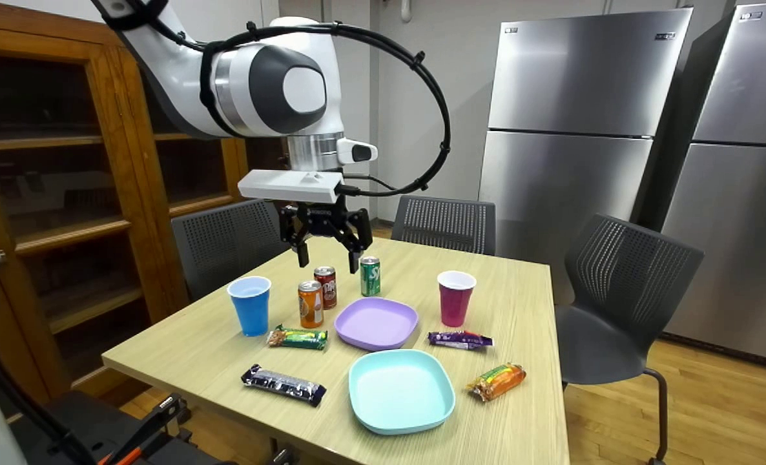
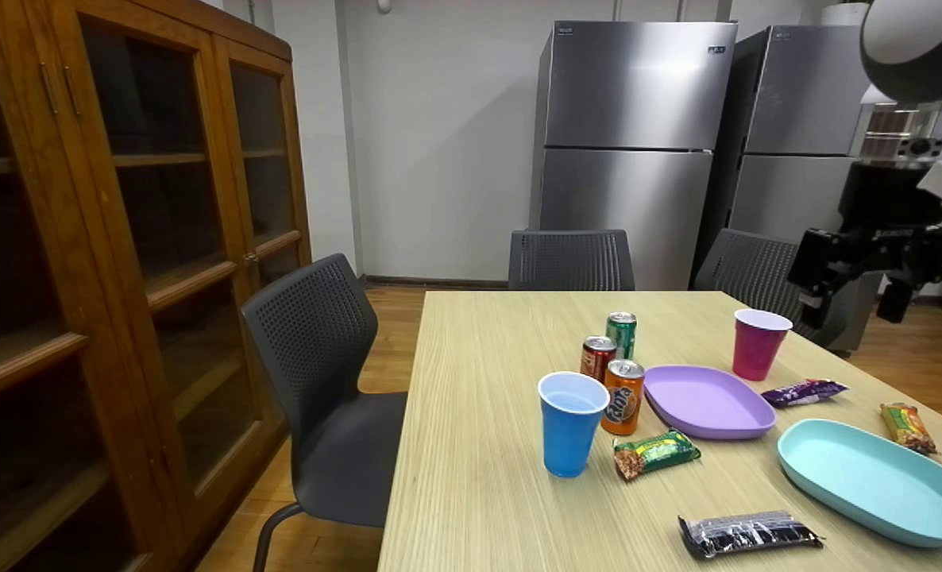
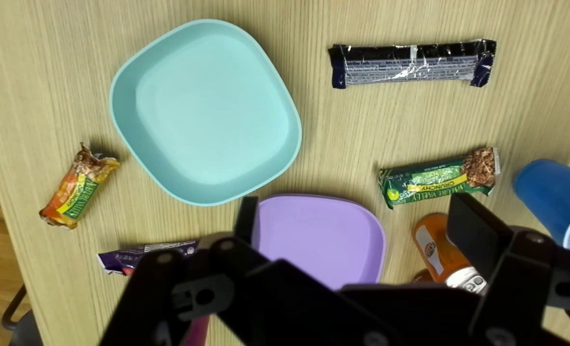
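Observation:
My gripper point(image 1: 329, 263) is open and empty, pointing down above the table. It also shows in an exterior view point(image 2: 854, 314) and in the wrist view point(image 3: 357, 221). Between its fingers in the wrist view lies a purple plate point(image 3: 323, 235), with an orange can point(image 3: 434, 245) by the right finger. A dark red can point(image 1: 325, 287) and a green can point(image 1: 370, 276) stand near the orange can. A green-wrapped bar point(image 3: 439, 178) lies beside the purple plate. A teal plate point(image 3: 213, 110) is next to the purple plate. The gripper touches nothing.
A blue cup point(image 1: 251, 307) and a magenta cup point(image 1: 455, 298) stand upright on the table point(image 1: 518, 290). A black-wrapped bar point(image 1: 283, 384), a purple-wrapped bar point(image 1: 459, 340) and an orange-wrapped bar point(image 1: 498, 381) lie around the plates. Chairs point(image 2: 328, 349) surround the table.

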### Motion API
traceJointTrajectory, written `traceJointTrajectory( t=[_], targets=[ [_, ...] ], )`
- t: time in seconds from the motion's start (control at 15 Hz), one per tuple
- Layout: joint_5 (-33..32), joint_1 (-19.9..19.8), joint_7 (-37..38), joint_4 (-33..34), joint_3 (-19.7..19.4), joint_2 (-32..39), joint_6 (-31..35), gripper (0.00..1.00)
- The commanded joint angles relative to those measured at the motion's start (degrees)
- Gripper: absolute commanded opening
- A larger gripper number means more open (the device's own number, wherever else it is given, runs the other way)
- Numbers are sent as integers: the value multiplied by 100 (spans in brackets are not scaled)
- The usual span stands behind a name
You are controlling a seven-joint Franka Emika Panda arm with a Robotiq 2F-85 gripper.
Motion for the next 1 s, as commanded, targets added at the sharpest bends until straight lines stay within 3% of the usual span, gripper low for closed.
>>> traceJointTrajectory(
  t=[0.0, 0.93],
  targets=[
    [-34, 27, 64, 4, 27, 11, 36, 100],
    [35, 137, 69, 65, 87, 226, 176, 100]
  ],
)
